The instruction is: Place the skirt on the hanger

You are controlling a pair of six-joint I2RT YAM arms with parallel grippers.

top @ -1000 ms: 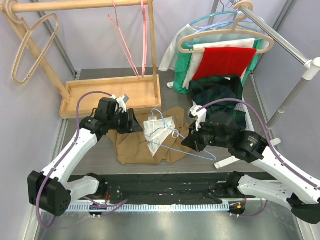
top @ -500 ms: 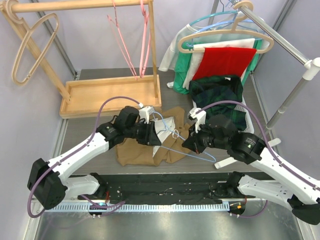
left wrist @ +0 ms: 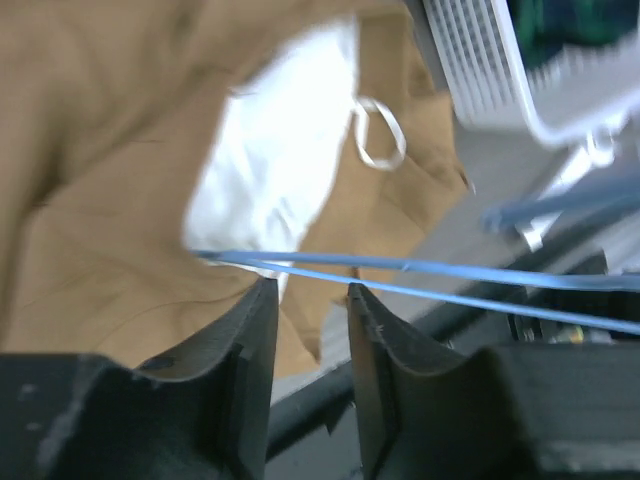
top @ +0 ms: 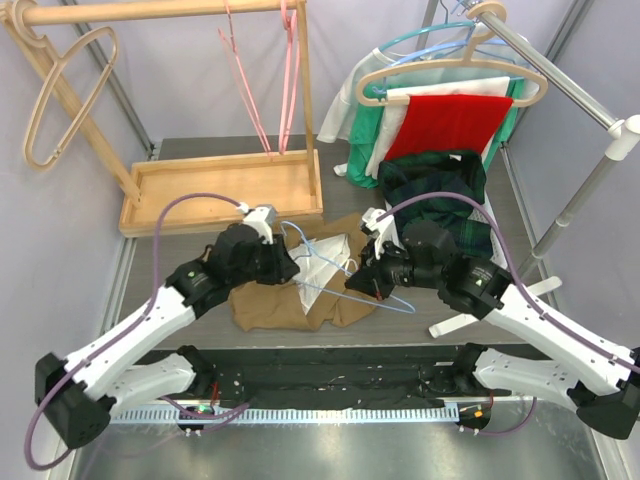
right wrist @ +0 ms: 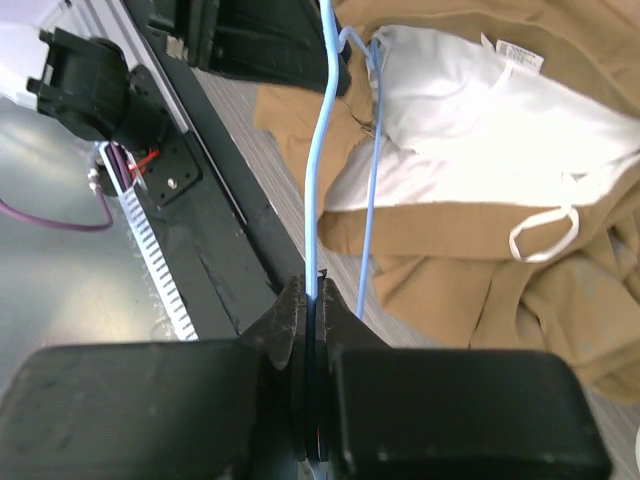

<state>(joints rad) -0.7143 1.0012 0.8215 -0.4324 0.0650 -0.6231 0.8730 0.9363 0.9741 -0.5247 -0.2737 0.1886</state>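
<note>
While the right gripper (right wrist: 312, 290) pinched the light-blue wire hanger (right wrist: 322, 150) tight, its bar ran crosswise at the tips of the left gripper (left wrist: 308, 295), jaws narrowly parted, seemingly empty; the tan fabric skirt (left wrist: 100, 250) lay beneath them, mid-worktop (top: 510, 200) by the near edge; left arm nearer.

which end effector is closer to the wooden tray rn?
Left. The left end effector is over the brown skirt, just in front of the wooden tray's right half. The right end effector, shut on the blue hanger, sits farther right, past the tray's right end.
</note>
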